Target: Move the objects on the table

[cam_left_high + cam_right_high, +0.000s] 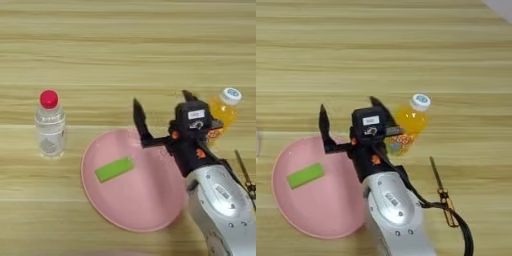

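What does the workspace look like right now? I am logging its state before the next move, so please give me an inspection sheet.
Surface: wooden table, light, with horizontal grain stripes.
Job's things: clear bottle with a red cap upright, left of the plate; orange juice bottle upright, partly hidden behind the gripper.
Clutter: pink oval plate with a green block lying on it; a screwdriver on the table to the right.
Grippers: right gripper open, fingers spread wide, above the plate's upper right edge, holding nothing.
Cables: a black cable loops off the forearm near the screwdriver.
Surroundings: a pale patch at the top right corner in the right eye view; otherwise nothing seen.
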Motion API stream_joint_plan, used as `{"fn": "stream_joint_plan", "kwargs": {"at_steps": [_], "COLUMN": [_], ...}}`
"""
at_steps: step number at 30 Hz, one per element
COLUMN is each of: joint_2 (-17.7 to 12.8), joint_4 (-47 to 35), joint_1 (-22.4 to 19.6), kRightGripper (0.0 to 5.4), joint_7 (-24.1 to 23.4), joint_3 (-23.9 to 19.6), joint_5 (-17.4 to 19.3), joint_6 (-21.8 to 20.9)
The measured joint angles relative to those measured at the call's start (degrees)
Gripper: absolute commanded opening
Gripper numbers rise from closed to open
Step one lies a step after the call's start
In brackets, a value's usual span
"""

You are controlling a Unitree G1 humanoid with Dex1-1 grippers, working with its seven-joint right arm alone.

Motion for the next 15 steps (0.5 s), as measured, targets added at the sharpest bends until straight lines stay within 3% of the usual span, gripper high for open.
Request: {"fn": "stream_joint_plan", "kwargs": {"at_steps": [4,10,15], "joint_2": [1.5,1.7,2.0], "joint_4": [0.9,1.7,2.5], "joint_1": [-0.1,-0.8,-1.8], "kRightGripper": [5.38,5.38,5.38], "joint_7": [-1.5,-5.2,-5.7], "joint_3": [-3.7,-9.1,-12.0], "joint_5": [-0.2,-4.8,-5.0], "joint_6": [-1.4,-4.9,-5.8]}}
